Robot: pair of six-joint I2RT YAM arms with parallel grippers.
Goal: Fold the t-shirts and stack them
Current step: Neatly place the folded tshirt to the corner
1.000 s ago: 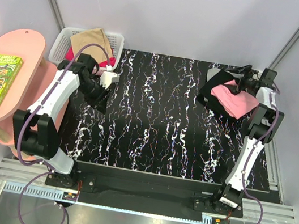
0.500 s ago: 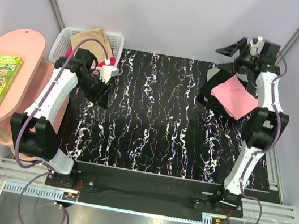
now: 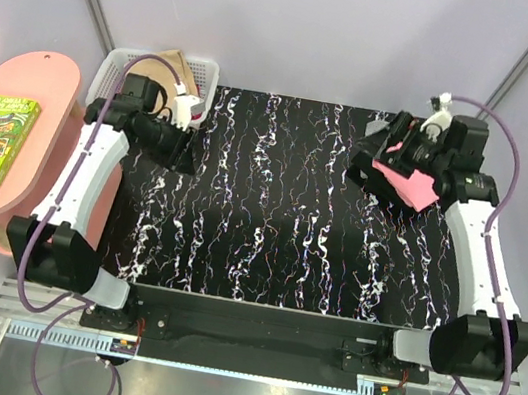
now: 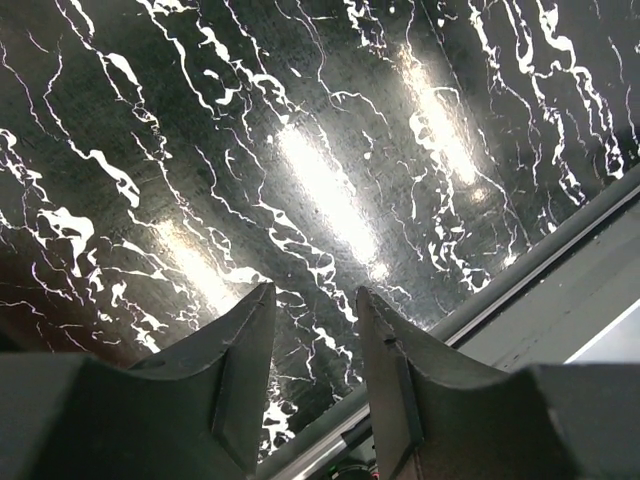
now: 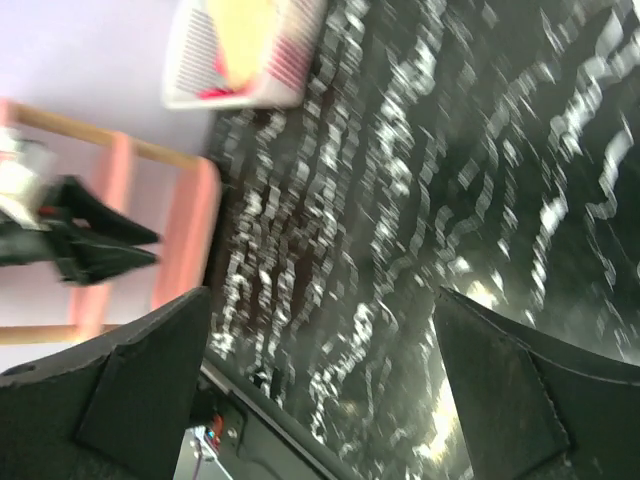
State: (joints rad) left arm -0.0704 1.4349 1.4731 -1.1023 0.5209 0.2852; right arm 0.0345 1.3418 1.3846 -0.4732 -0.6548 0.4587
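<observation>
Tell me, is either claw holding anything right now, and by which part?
Nothing is held. The left gripper and the right gripper both show only table between their open fingers.

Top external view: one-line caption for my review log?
Right hand above the salmon pink t-shirt stacked on the black t-shirt, far right; left hand near the white basket.

White arm links (image 3: 90,174), black joints (image 3: 57,254), looping purple cables (image 3: 512,183), dark wedge-shaped gripper fingers (image 4: 240,370)
</observation>
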